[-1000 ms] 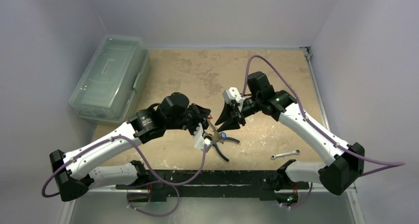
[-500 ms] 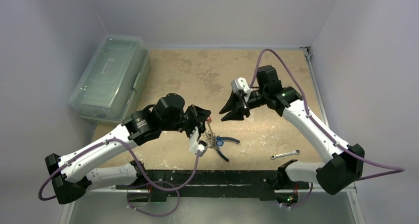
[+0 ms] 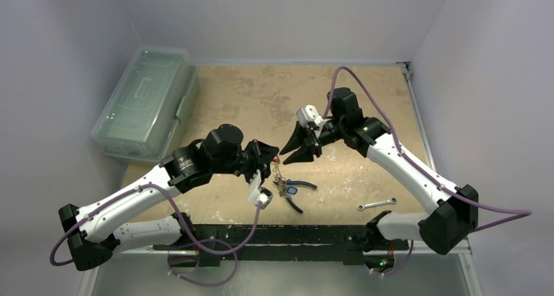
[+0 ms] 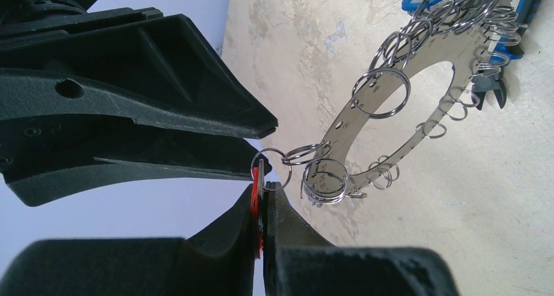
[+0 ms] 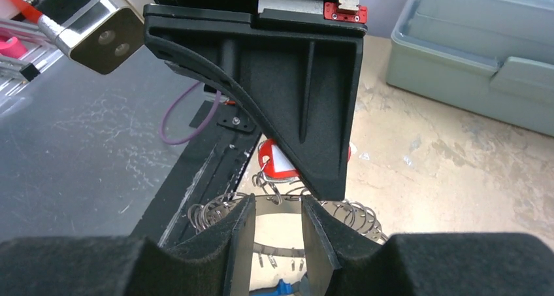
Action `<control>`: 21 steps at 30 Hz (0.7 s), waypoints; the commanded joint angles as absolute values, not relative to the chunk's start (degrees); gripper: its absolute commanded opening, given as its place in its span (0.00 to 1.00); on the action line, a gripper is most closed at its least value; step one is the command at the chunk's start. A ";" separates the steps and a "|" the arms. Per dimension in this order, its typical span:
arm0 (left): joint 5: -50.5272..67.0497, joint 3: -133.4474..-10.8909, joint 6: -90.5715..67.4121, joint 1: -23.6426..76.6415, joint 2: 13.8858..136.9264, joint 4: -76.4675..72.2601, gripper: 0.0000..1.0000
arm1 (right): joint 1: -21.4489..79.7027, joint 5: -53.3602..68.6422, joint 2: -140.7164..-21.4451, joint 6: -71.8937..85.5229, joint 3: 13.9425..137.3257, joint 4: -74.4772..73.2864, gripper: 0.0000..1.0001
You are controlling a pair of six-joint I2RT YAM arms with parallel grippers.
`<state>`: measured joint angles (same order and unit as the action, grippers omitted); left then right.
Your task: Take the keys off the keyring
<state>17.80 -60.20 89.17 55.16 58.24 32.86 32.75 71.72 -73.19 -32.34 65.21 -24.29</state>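
Note:
The keyring [image 4: 346,129] is a flat silver band strung with many small split rings. It hangs from a red tag [image 4: 255,204], and my left gripper [image 4: 263,191] is shut on that tag. In the top view the ring [image 3: 279,181] dangles below the left gripper [image 3: 268,155], over the pliers. My right gripper [image 5: 277,208] is open and empty, its jaws just short of the ring, close to the red tag [image 5: 277,162]. It faces the left gripper from the right [image 3: 292,151]. I cannot make out separate keys among the rings.
Blue-handled pliers [image 3: 297,190] lie on the table under the ring. A silver wrench [image 3: 377,204] lies to the front right. A clear lidded plastic box [image 3: 147,103] stands at the back left. The black front rail [image 3: 274,234] runs along the near edge.
My right gripper drew back up and to the right, then came back left toward the ring. My left gripper, still holding the tag, rose slightly and turned a little, with the ring still hanging from it.

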 commanded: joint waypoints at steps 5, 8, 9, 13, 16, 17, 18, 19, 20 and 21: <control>19.69 -60.80 89.64 55.37 56.51 30.03 0.00 | 34.60 72.28 -73.83 -27.45 62.55 -16.95 0.36; 19.64 -60.76 89.64 55.37 56.51 29.96 0.00 | 34.71 72.08 -73.88 -26.24 61.65 -15.24 0.36; 19.62 -60.81 89.64 55.37 56.51 29.93 0.00 | 34.75 72.07 -73.90 -26.08 61.47 -14.87 0.36; 19.68 -60.86 89.62 55.37 56.60 29.97 0.00 | 34.95 72.16 -73.83 -25.59 61.42 -14.39 0.36; 19.64 -60.83 89.60 55.37 56.68 30.00 0.00 | 35.25 72.20 -73.92 -25.64 61.82 -14.56 0.36; 19.62 -60.75 89.57 55.37 56.77 30.04 0.00 | 35.37 72.31 -73.92 -25.63 61.91 -14.57 0.36; 19.60 -60.67 89.55 55.37 56.78 30.12 0.00 | 35.50 72.33 -73.92 -25.58 62.00 -14.63 0.36; 19.52 -60.58 89.61 55.37 56.78 30.13 0.00 | 35.65 72.33 -73.94 -25.53 62.04 -14.61 0.36; 19.51 -60.44 89.58 55.37 56.70 30.01 0.00 | 35.78 72.33 -74.00 -25.57 62.05 -14.66 0.36; 19.51 -60.39 89.62 55.37 56.69 29.87 0.00 | 35.95 72.33 -74.00 -25.60 62.05 -14.71 0.36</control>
